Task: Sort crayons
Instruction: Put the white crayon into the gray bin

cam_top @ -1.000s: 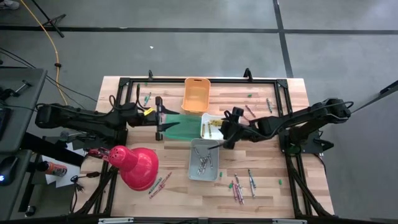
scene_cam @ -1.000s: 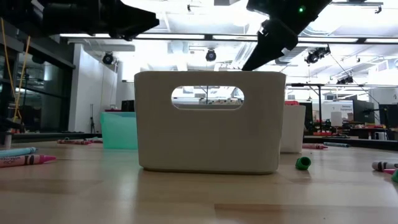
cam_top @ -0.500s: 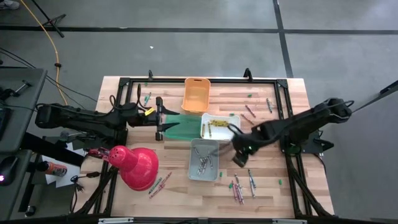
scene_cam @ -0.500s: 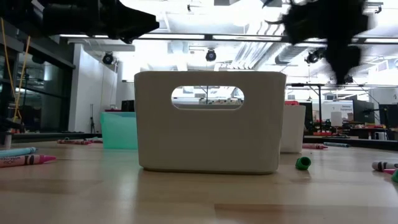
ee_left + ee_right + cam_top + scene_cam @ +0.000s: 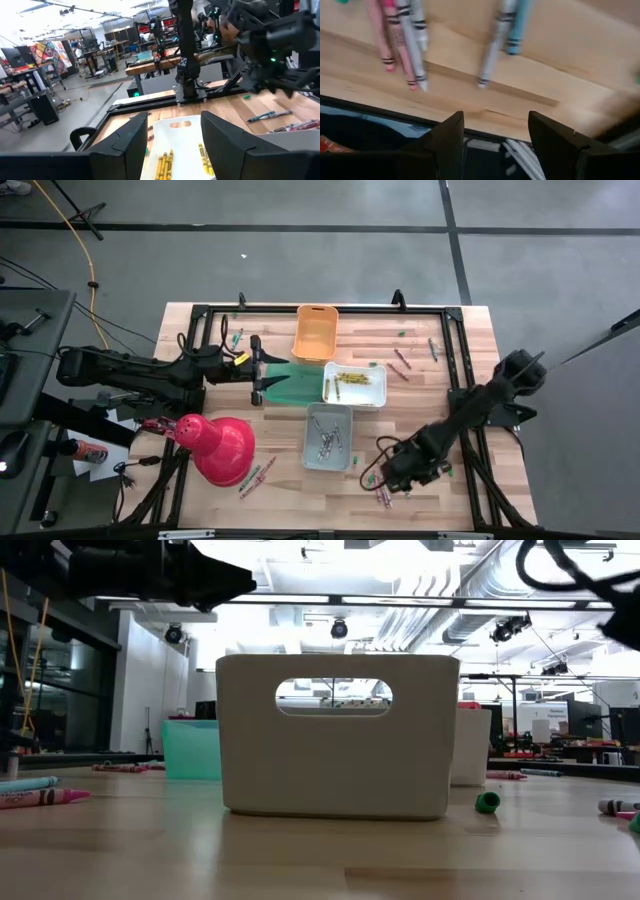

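Loose crayons lie on the wooden table. A pink and grey bunch (image 5: pixel 400 35) and a grey and blue pair (image 5: pixel 502 35) lie at the near right (image 5: pixel 383 485). My right gripper (image 5: pixel 392 470) hangs open just above them, pointing steeply down and touching nothing (image 5: pixel 495 132). More crayons lie at the near left (image 5: pixel 255 477) and far right (image 5: pixel 400 360). Yellow crayons (image 5: pixel 162 167) lie in the white bin (image 5: pixel 355 383), grey ones in the grey bin (image 5: pixel 328 437). My left gripper (image 5: pixel 265 376) waits open and level over the green bin (image 5: pixel 292 385).
An orange bin (image 5: pixel 315 332) stands at the far middle. A red lamp shade (image 5: pixel 218 448) lies at the near left. A black frame (image 5: pixel 455 380) runs round the table's edges. Small green bits (image 5: pixel 487 802) lie scattered on the wood.
My right gripper has swung from above the white and grey bins toward the table's near right, sinking, rolling about its own line and tipping steeply down over the loose crayons. It has stayed open.
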### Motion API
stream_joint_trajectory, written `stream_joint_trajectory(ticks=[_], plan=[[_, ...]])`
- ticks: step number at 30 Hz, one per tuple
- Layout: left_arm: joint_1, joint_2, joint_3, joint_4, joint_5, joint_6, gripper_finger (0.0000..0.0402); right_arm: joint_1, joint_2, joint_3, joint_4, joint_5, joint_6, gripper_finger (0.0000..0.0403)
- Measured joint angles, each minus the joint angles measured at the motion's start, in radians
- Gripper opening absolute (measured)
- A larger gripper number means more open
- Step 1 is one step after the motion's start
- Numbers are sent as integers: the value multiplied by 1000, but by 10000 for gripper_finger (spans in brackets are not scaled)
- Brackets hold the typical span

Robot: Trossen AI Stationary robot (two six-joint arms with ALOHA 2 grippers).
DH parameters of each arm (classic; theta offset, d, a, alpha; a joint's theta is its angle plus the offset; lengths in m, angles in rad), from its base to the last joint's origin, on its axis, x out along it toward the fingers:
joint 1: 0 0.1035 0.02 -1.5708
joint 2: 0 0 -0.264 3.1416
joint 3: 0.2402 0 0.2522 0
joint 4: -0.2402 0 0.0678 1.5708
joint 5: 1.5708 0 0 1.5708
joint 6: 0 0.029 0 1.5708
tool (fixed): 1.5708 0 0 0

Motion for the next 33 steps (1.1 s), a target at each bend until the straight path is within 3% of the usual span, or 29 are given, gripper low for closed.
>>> stream_joint_trajectory(ticks=[5,17,25,33], plan=[[0,0,11,-9,-12,28,170,-14,109,0,141,13,-57,215],[0,0,18,-28,-12,-23,170,-11,156,-9,88,-19,-57,211],[0,0,18,-54,-12,-25,170,4,153,-76,189,-24,16,138],[0,0,18,-54,-12,-24,170,5,154,-81,202,-30,-10,49]])
